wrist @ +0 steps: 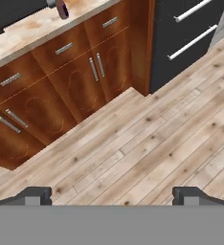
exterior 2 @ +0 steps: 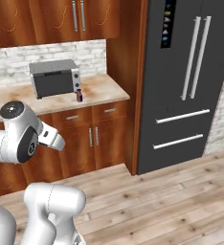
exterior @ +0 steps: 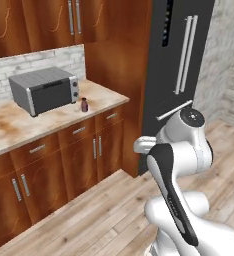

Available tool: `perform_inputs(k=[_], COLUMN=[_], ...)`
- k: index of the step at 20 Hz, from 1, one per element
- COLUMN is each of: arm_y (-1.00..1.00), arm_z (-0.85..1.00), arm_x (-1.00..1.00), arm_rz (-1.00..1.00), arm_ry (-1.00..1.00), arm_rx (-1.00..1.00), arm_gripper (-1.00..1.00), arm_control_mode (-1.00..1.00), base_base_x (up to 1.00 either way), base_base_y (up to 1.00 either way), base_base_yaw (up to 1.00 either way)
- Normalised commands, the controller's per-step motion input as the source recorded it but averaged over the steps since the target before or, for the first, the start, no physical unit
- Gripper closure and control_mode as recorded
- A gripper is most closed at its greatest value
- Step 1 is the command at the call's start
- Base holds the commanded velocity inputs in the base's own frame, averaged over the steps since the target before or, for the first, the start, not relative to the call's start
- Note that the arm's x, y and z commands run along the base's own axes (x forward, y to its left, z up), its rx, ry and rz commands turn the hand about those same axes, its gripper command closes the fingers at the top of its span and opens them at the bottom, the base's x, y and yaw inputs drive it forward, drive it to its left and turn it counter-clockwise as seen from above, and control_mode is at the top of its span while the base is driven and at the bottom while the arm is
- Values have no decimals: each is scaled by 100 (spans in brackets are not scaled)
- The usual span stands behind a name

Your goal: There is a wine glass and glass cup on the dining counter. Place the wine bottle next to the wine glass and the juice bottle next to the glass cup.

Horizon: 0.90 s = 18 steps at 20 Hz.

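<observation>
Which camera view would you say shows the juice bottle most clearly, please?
The left base view: the juice bottle stands whole and unobstructed on the wall counter beside the toaster oven. The right base view shows it smaller, farther off; the hand view catches it at the top edge.

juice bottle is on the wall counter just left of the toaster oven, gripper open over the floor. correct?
Not quite. The juice bottle stands to the right of the toaster oven, near its front corner, as the left base view shows. The rest holds: it is on the wall counter, and the gripper is open over the wood floor.
</observation>
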Motion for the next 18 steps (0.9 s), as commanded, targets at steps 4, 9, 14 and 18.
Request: perform_inputs(k=[4,9,14,18], arm_y=[0,0,0,0], arm_z=[0,0,0,0], arm_x=[0,0,0,0], arm_rz=[0,0,0,0], arm_ry=[0,0,0,0], arm_rx=[0,0,0,0], arm_gripper=[-100,-100,-100,-100], arm_control_mode=[100,100,100,100], base_base_x=[82,74,67,65], base_base_y=[-37,-38,-30,-29], base_base_yaw=[5,13,26,29])
